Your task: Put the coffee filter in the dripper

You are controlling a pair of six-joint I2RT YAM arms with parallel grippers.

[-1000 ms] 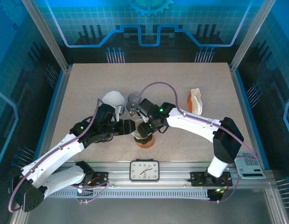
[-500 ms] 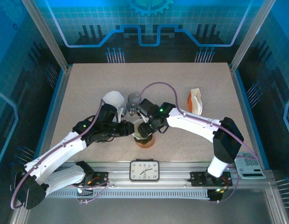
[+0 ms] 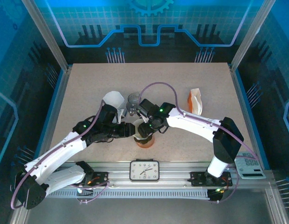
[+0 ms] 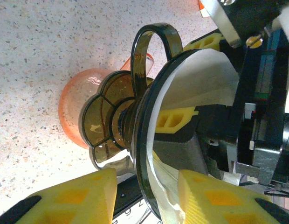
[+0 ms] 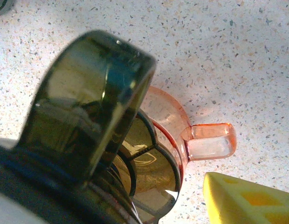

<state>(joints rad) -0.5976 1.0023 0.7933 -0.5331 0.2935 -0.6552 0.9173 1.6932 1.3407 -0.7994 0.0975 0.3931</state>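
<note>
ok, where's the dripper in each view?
Top external: dripper mid-table, towards the near edge.
Left wrist: dripper centre frame, seen sideways, rim to the right, handle loop at top.
Right wrist: dripper fills the left half, handle close up and blurred.
Shared landmark: the orange cup it sits on.

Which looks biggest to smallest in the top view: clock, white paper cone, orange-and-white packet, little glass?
Largest: clock.
Next: white paper cone and orange-and-white packet, too alike to rank.
Smallest: little glass.
</note>
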